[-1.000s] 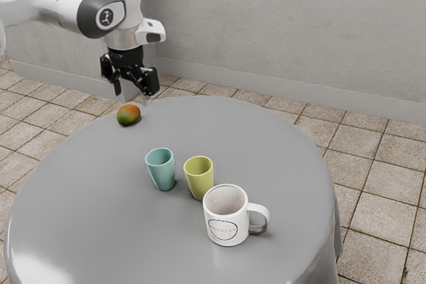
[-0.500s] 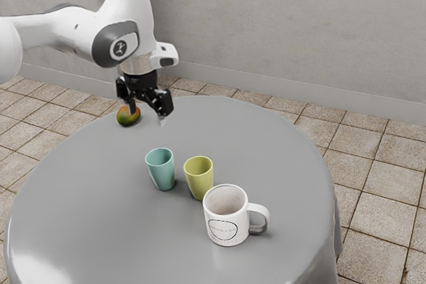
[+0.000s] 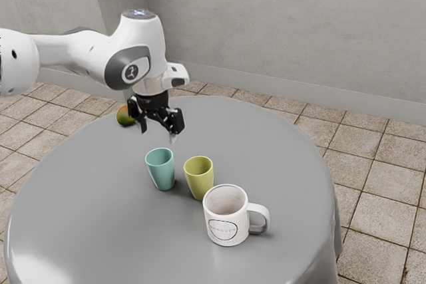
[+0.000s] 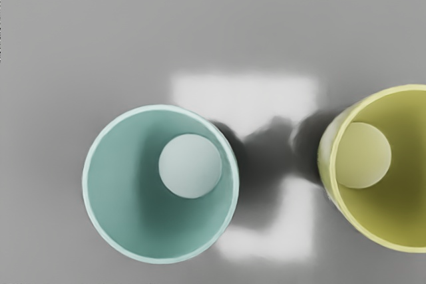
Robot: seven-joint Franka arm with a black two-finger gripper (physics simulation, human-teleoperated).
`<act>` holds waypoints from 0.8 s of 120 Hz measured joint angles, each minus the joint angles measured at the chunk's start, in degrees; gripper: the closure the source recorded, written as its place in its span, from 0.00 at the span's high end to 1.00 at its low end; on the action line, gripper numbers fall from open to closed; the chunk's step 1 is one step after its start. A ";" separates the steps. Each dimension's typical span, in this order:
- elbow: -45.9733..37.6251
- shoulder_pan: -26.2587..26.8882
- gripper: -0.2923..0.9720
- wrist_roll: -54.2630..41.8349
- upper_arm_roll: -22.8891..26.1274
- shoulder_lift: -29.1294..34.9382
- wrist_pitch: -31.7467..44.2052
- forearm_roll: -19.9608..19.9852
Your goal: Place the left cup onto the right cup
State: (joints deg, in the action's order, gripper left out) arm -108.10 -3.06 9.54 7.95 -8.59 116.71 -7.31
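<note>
The grey counter point(image 3: 286, 164) carries the teal cup point(image 3: 160, 168), upright just beneath the gripper point(image 3: 158, 131), and the yellow-green cup point(image 3: 198, 177) close beside it. The gripper's fingers are spread and hold nothing. The teal cup looks light, rigid and slick, so pinch one wall at the rim.

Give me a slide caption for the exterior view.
Open gripper hovers over the teal cup, which stands beside a yellow-green cup and a white mug on the round grey table.

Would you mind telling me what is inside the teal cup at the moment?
Nothing: the wrist view looks straight down into the teal cup and shows bare inner walls and its pale round bottom. The table beneath it is hidden.
</note>
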 joint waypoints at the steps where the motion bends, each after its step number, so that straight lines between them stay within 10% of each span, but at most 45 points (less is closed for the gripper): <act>1: 0.00 -0.07 0.76 0.04 -0.03 -0.12 0.10 0.00; 96: -2.14 -0.81 0.71 2.43 0.22 -3.56 5.61 2.63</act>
State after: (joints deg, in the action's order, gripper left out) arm -110.24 -3.87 11.97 8.17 -12.14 122.32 -4.68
